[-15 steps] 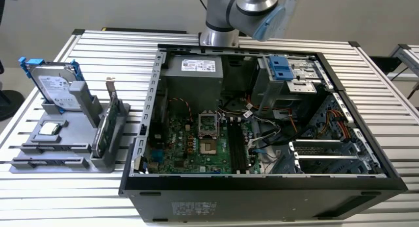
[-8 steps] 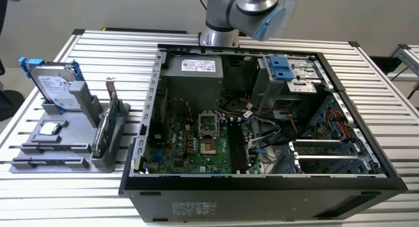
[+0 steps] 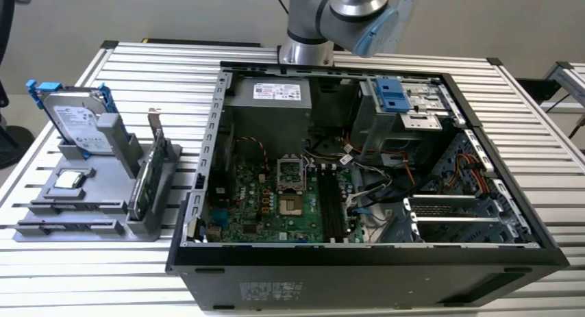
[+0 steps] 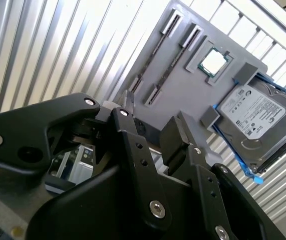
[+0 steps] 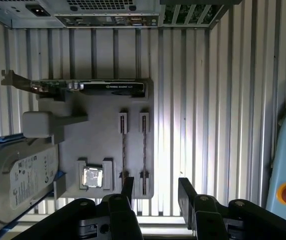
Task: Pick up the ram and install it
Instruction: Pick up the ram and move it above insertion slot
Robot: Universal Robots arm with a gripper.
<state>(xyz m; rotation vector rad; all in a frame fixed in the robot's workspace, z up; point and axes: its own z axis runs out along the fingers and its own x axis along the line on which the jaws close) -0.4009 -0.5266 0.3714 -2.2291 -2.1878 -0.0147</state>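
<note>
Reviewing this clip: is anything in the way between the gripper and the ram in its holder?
Nothing visible is. In the first wrist view the open gripper faces the grey holder, where the ram stands on edge in its slot, uncovered. The processor and the card sit beside it.

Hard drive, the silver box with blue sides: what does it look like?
The hard drive is a flat silver metal box with a white label and blue plastic rails along its edges. It stands on edge, tilted back against a grey block of the grey holder, at the exterior view's left, outside the computer case.
</note>
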